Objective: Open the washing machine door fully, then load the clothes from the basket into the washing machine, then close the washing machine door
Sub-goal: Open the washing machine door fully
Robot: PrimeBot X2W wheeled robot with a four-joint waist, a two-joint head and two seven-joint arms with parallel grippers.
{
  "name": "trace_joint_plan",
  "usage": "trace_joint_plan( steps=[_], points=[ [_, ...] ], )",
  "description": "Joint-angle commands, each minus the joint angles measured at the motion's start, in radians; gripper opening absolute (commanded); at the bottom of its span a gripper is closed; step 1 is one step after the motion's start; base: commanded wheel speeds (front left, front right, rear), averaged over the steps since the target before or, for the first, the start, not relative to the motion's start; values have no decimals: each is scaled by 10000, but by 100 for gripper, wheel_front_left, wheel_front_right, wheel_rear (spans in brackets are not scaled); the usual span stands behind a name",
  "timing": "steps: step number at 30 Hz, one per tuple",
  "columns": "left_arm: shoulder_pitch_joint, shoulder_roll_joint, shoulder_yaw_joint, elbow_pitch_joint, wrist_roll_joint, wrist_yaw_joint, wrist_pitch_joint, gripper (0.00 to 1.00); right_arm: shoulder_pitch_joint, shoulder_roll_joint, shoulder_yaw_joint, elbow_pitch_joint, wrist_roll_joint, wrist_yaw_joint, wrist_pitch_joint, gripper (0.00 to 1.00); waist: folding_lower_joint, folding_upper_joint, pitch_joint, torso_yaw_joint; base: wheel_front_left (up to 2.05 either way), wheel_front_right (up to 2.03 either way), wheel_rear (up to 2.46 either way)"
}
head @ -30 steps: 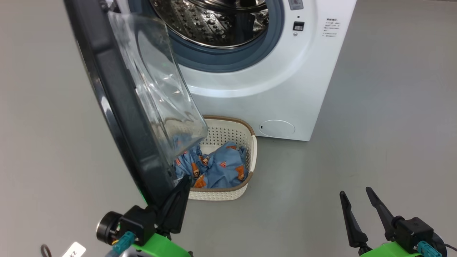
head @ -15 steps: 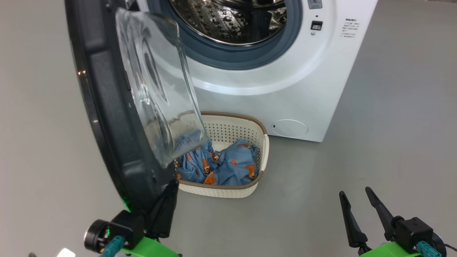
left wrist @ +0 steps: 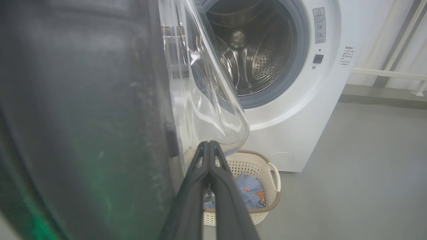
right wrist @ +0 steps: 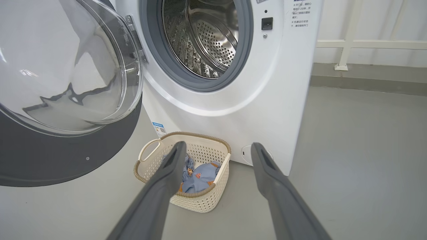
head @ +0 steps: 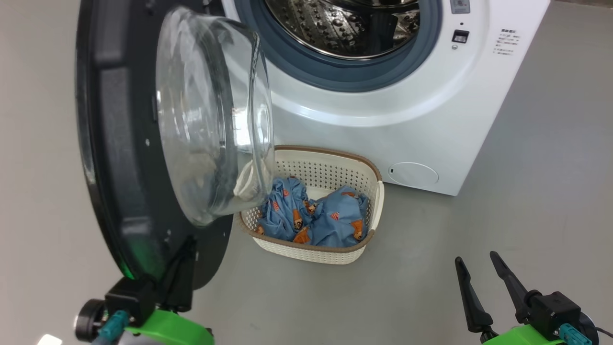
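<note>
In the head view the big white washing machine (head: 383, 110) sits at 12 o'clock, and its shiny drum looks empty. The washing machine door (head: 119, 143) stands at 9 o'clock. It is swung out wide, so I think the opening step is done or almost done. The basket (head: 371, 201) is on the floor in the middle, right in front of the machine. The clothes (head: 325, 218) are all inside the basket, so loading them and shutting the door are left to do. The left hand (head: 189, 249) is at 7 o'clock, pinched shut on nothing, with its tips by the door's bottom edge. The basket is near it, at 2 o'clock. The right hand (head: 476, 258) is at 5 o'clock, spread wide and empty. The basket is well apart from it, at 10 o'clock.
</note>
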Motion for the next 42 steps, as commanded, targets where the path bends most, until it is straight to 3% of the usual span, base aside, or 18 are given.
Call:
trace_joint_plan(
  steps=[1,21,36,42],
  points=[
    [-210,445,691,-113,-77,222,-127,0,-230,-6,225,-189,98,16,-122,100,0,0,-9,117,0,0,0],
    [-1395,1481,2787,1924,-1126,551,-405,0,-624,-214,499,-176,26,16,-62,100,0,0,380,-8,0,0,0],
    [-2700,2262,4326,3770,-1577,512,-578,0,-1221,-405,689,-623,-217,16,453,100,0,0,1199,-193,0,0,0],
    [-2928,2258,4922,4094,-1459,360,-583,0,-1316,-485,730,-678,-204,16,549,100,0,0,1325,-242,0,0,0]
  ],
)
